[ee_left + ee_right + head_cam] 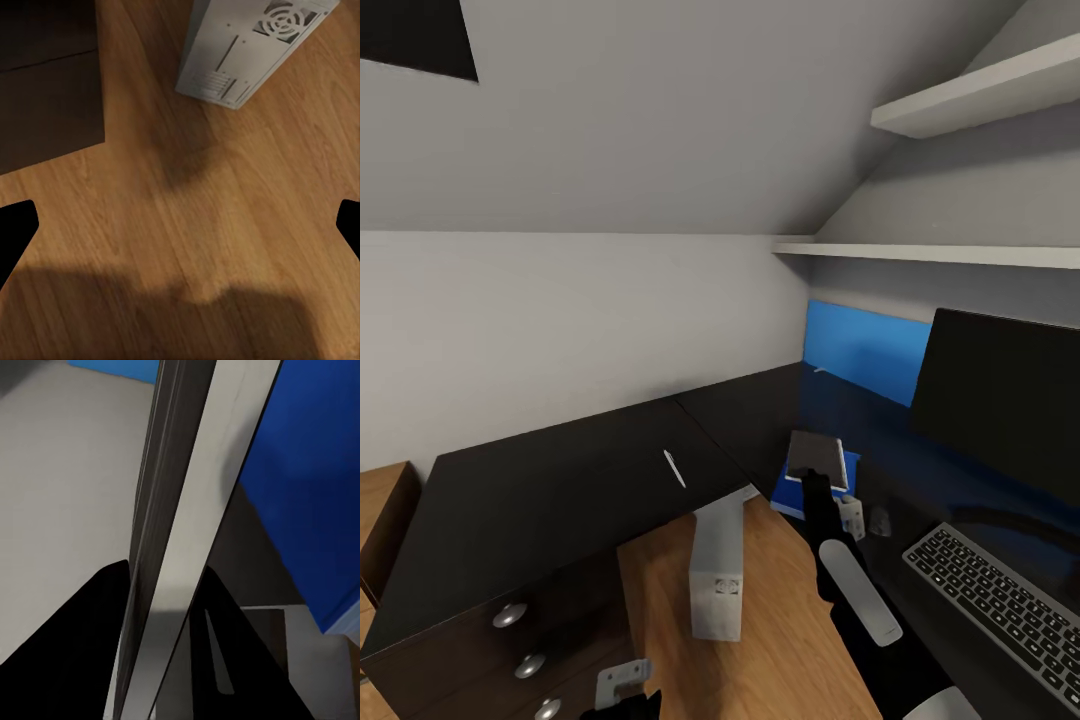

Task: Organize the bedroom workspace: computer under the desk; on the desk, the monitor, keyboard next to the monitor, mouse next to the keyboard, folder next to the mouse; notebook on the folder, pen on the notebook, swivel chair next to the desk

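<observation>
Head view: the black desk (560, 480) runs from 8 o'clock up to the corner and along the right side. The white pen (675, 468) lies alone on its top, just left of centre. The computer (717, 570) stands upright on the wood floor (660, 600) at 6 o'clock, its top under the desk edge. At 3 o'clock the monitor (1000, 400) stands on the desk, with the keyboard (1000, 600) in front of it at 4 o'clock. The blue folder (790, 500) lies at the desk edge near centre-right. The right gripper (815, 478) reaches over it, holding the grey notebook (817, 455) above the folder. The left gripper (622, 690) sits low at 6 o'clock by the drawer unit (525, 650).

Left wrist view: the floor lies below, with the computer (247, 45) at 1 o'clock and the dark drawer unit (45, 82) at 10 o'clock. The black fingertips (15, 229) sit at the two side edges, wide apart, with nothing between them.

Right wrist view: the notebook (187, 510) is seen edge-on, running from 12 to 6 o'clock. The two dark fingers (82, 637) press against its two faces, clamped on it. The folder (307, 487) shows blue at 3 o'clock.
</observation>
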